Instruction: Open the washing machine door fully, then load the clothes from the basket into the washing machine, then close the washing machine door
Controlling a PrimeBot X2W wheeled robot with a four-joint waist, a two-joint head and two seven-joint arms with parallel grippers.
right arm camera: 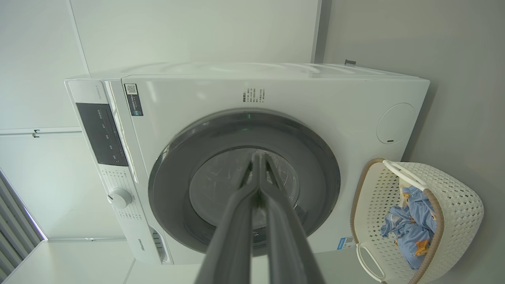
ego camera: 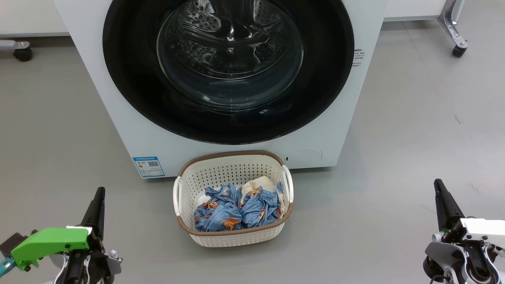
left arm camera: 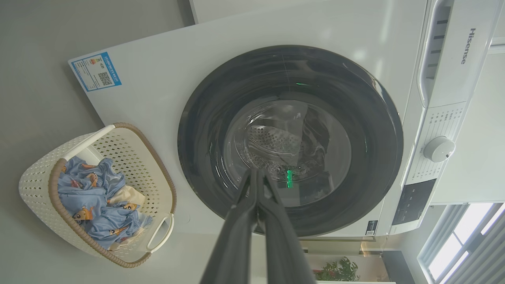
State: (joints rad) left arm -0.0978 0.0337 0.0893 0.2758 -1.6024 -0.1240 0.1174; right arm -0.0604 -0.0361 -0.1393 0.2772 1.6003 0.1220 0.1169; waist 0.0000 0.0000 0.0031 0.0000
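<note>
The white washing machine (ego camera: 118,98) stands ahead with its round black-rimmed door (ego camera: 130,86) shut flat against the front, steel drum showing through the glass. Right before it on the floor sits the cream basket (ego camera: 232,159), holding crumpled light blue clothes (ego camera: 236,209) with orange figures. My left gripper (ego camera: 100,190) is low at the left, shut and empty, well clear of the basket. My right gripper (ego camera: 437,182) is low at the right, also shut and empty. The wrist views show the door (left arm camera: 205,114) (right arm camera: 173,165), the basket (left arm camera: 39,177) (right arm camera: 461,185), the clothes (left arm camera: 98,221) (right arm camera: 410,232), and each gripper (left arm camera: 257,170) (right arm camera: 258,154) pressed together.
Grey floor (ego camera: 414,130) spreads on both sides of the machine. A wheeled metal leg (ego camera: 453,31) stands at the back right and a castor (ego camera: 21,51) at the back left. The machine's control panel and dial (left arm camera: 438,149) are at its top.
</note>
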